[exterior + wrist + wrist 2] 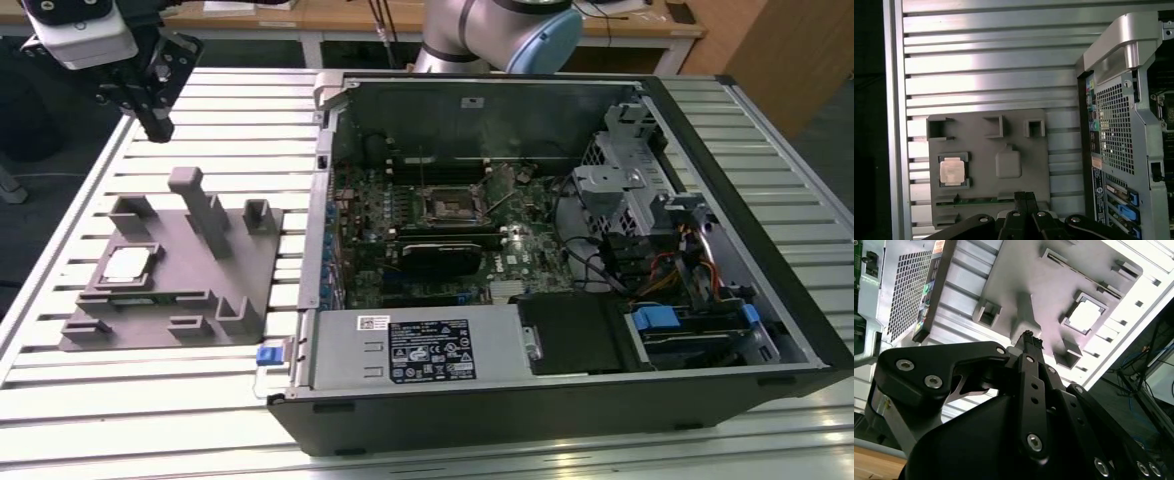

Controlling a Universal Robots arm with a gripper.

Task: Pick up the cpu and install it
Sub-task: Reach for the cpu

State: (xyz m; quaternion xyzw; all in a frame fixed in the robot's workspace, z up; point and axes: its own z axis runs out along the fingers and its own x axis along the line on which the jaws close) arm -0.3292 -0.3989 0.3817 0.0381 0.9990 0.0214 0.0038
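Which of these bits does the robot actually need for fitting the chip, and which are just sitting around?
Needed for the job:
- the cpu, sitting in the grey fixture block
- the claw, shut and empty, near that block
- the black socket inside the open computer

Just there:
- power supply
- drive bays
- cables
- slatted table

Washed-out glare on the cpu [1085, 316]

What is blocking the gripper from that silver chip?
Nothing visible. The cpu lies uncovered in the grey fixture's recess; the gripper hangs above, apart from it. The fixture's tall post stands beside the cpu.
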